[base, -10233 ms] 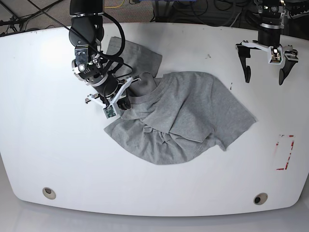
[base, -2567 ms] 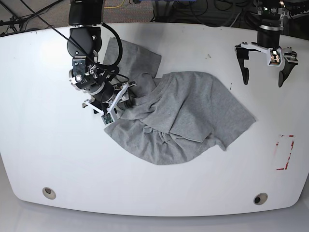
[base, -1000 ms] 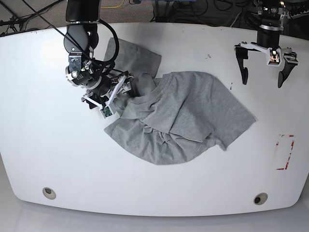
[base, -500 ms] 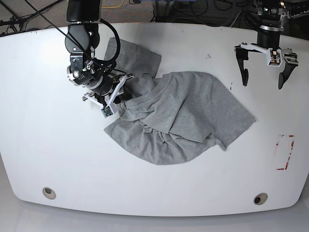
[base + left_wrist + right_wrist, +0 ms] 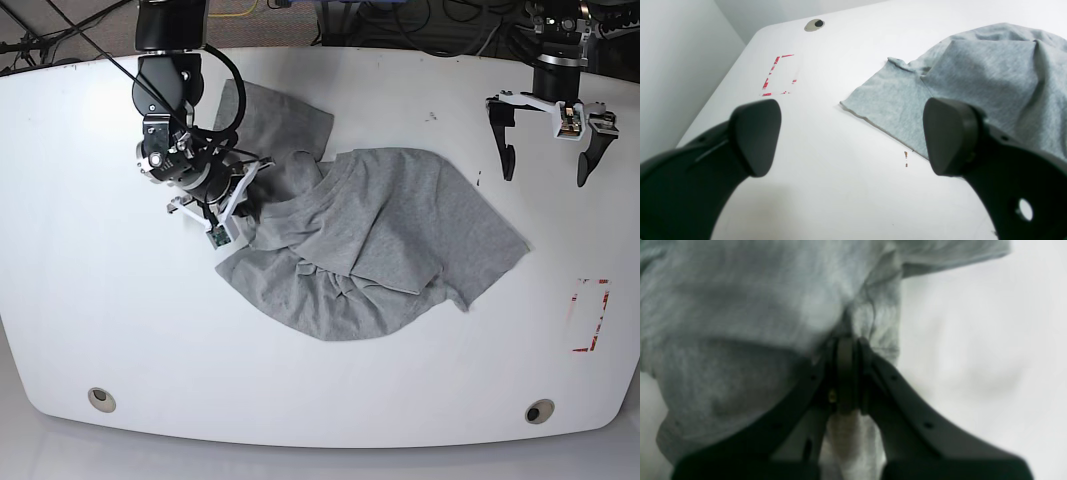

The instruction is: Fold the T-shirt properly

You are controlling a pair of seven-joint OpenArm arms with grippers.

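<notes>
- The T-shirt [image 5: 370,240] lies crumpled across the middle of the white table [image 5: 90,320] in the base view – one lobe reaches toward the upper left of the frame, while a flatter flap with a straight edge ends right of centre.
- Its long axis runs roughly diagonally, from the upper left down toward the lower right of the frame.
- The right gripper [image 5: 243,200] sits at the shirt's left edge, in the upper left of the base view. Its wrist view shows the jaws pressed together on a gathered pinch of grey fabric, with cloth bunching above the tips [image 5: 846,350].
- The left gripper [image 5: 545,140] hangs over bare table in the upper right of the base view, well apart from the shirt. Its jaws stand wide apart and hold nothing – both dark pads [image 5: 756,133] show in the wrist view with only table between them.
- From that wrist view the shirt's nearest straight edge [image 5: 880,116] lies ahead and toward the right of the frame.
- The right arm is plainly the nearer one and is the only one in contact. The likely step is spreading the bunched cloth flat, and no fold looks made yet.
- A red dashed marking [image 5: 592,315] sits near the table's right edge, clear of the shirt.
</notes>
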